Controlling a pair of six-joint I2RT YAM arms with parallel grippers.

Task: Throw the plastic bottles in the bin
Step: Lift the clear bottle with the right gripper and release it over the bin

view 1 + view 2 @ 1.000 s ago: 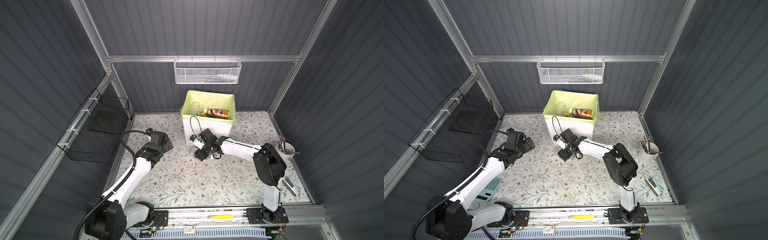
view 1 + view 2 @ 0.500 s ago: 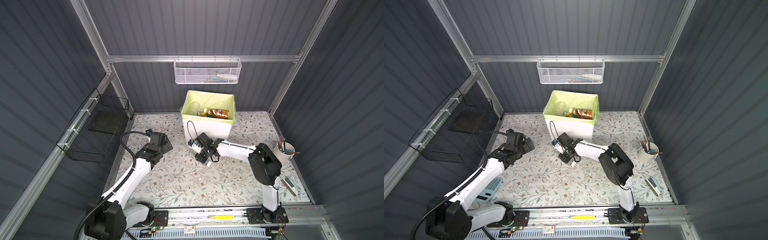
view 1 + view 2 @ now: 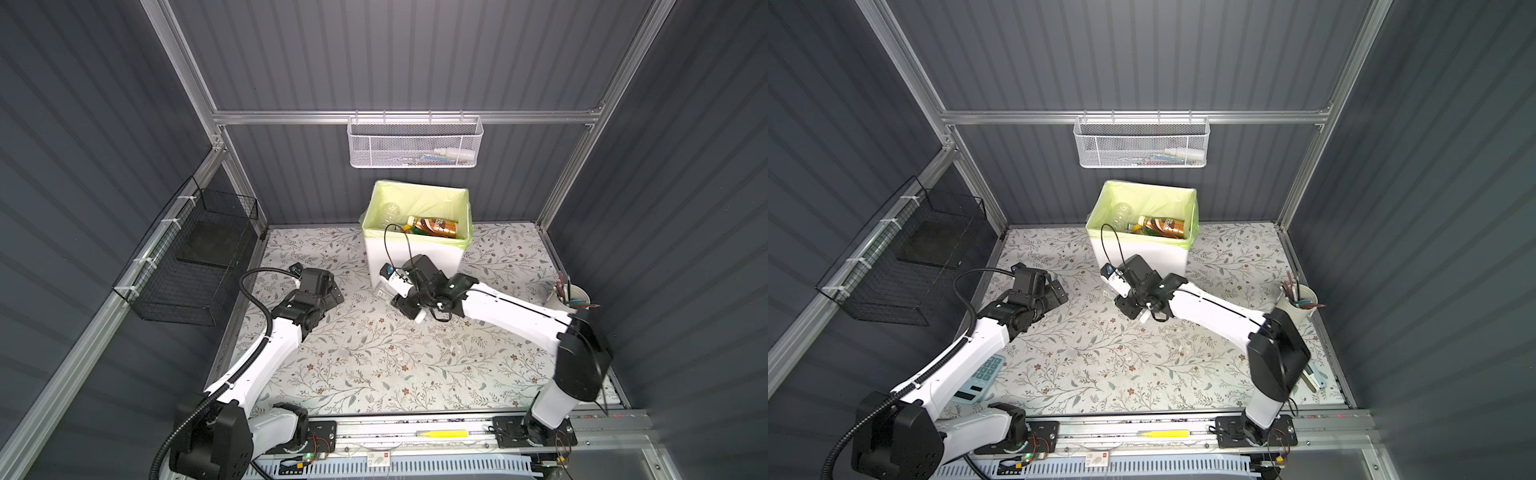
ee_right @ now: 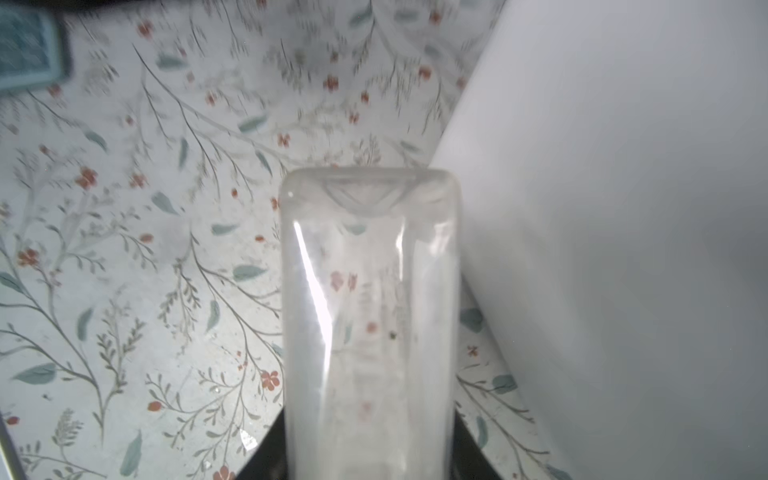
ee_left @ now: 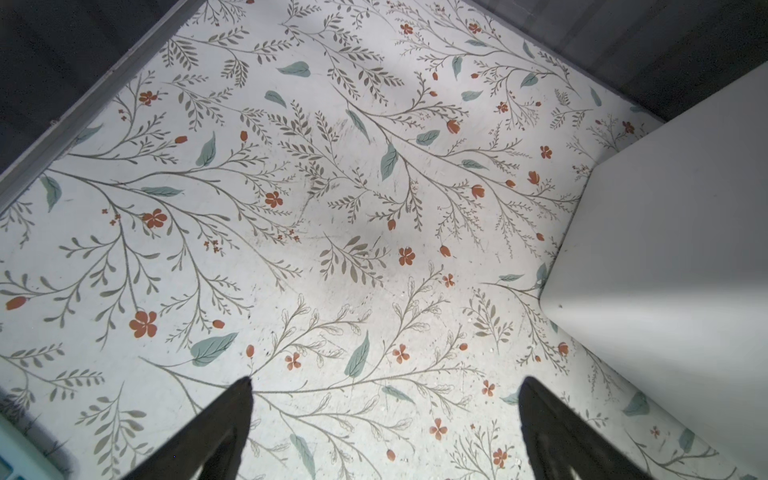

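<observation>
My right gripper (image 3: pixel 401 299) is shut on a clear plastic bottle (image 4: pixel 370 291) low over the floral mat, just off the front left corner of the bin (image 3: pixel 415 253). In the right wrist view the bottle runs out lengthwise between the black fingers (image 4: pixel 270 453), base end away, with the bin's white wall (image 4: pixel 623 208) beside it. In both top views both ends of the bottle (image 3: pixel 1108 293) show. The bin, lined with a lime-green bag, holds a brown-labelled bottle (image 3: pixel 436 226) and a clear one (image 3: pixel 390 212). My left gripper (image 5: pixel 384 384) is open and empty over bare mat left of the bin.
A white mesh basket (image 3: pixel 415 141) hangs on the back wall above the bin. A black wire basket (image 3: pixel 199 257) hangs on the left wall. A white cup of pens (image 3: pixel 569 293) stands at the right edge. A teal calculator (image 3: pixel 980 378) lies at the front left.
The right gripper has closed on the clear bottle and risen along the bin's front. The left arm has not moved.
</observation>
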